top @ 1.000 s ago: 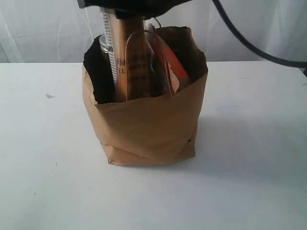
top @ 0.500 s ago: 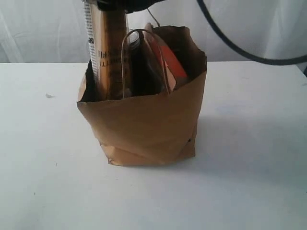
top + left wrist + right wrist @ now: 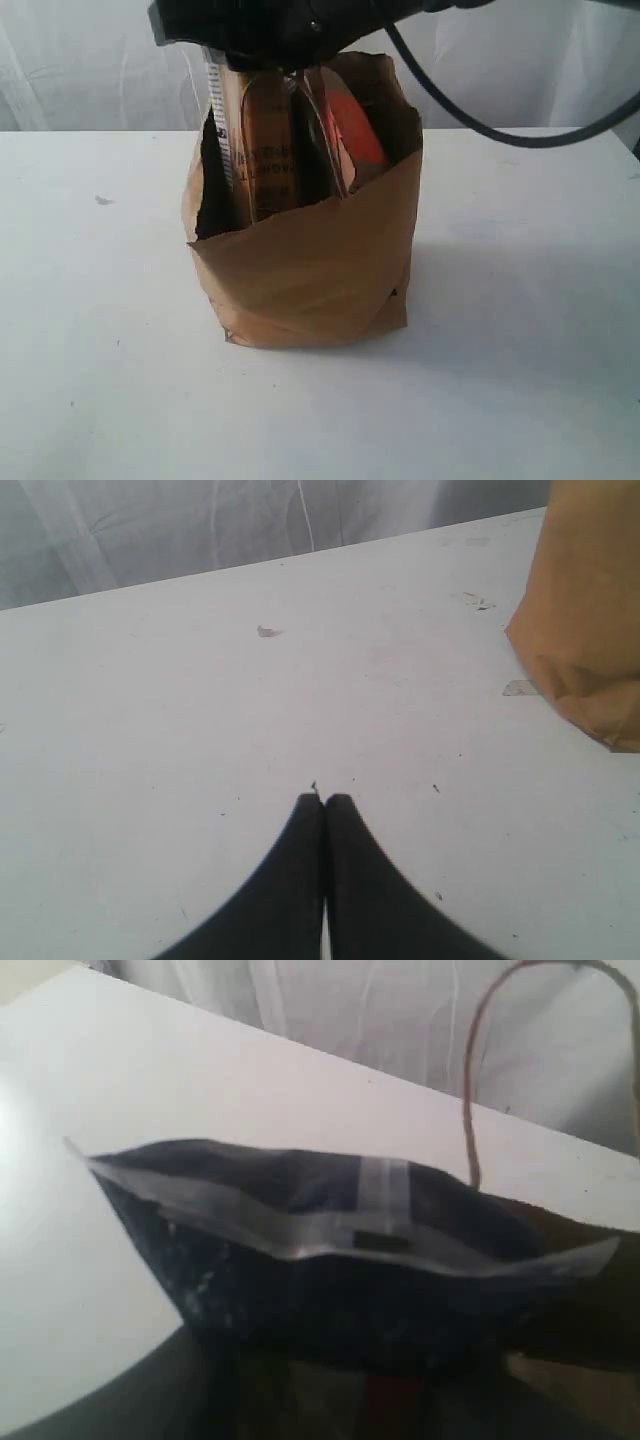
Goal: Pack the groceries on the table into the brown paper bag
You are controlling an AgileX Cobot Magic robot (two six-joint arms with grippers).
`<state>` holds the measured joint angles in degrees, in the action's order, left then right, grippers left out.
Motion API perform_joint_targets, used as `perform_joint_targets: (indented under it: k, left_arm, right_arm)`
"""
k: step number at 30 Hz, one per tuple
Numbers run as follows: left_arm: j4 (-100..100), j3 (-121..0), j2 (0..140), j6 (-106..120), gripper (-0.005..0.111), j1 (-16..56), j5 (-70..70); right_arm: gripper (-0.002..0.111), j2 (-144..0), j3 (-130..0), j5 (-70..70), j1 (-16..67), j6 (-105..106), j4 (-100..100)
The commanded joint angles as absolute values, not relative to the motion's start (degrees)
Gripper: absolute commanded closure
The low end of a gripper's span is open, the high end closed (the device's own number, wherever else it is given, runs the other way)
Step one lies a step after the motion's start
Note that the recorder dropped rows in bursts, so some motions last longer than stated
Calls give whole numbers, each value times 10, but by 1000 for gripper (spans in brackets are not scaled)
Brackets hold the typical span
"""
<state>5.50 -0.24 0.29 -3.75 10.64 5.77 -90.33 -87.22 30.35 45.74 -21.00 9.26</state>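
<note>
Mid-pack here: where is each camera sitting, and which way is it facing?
Exterior: off the arms, facing the paper bag on the table; the right arm shows above it.
Left wrist: low over the table, looking past the shut left gripper along the tabletop.
Right wrist: above the bag, looking down on the spaghetti pack; no fingers clearly show.
Shared: exterior and left wrist both catch the bag.

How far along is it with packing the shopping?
Nearly done. Done: the brown-orange pouch sits inside the brown paper bag, and no groceries show on the table around it. In hand: the right gripper holds the spaghetti pack upright, lower part down in the bag. To do: release it and pull clear. The left gripper hangs shut over the table, holding nothing. Other contents are hidden.
</note>
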Motion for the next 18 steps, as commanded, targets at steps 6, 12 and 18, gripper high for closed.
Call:
perform_joint_targets:
  k: [6,12,18]
  left_arm:
    - [55,0,0,-38,107,105,56]
    - [55,0,0,-38,107,105,56]
    - [55,0,0,-38,107,105,56]
  right_arm:
    - [108,-888,-861,301,450,-233,105]
    - [108,-900,-855,299,445,-221,124]
    - [107,-900,-855,316,445,-206,124]
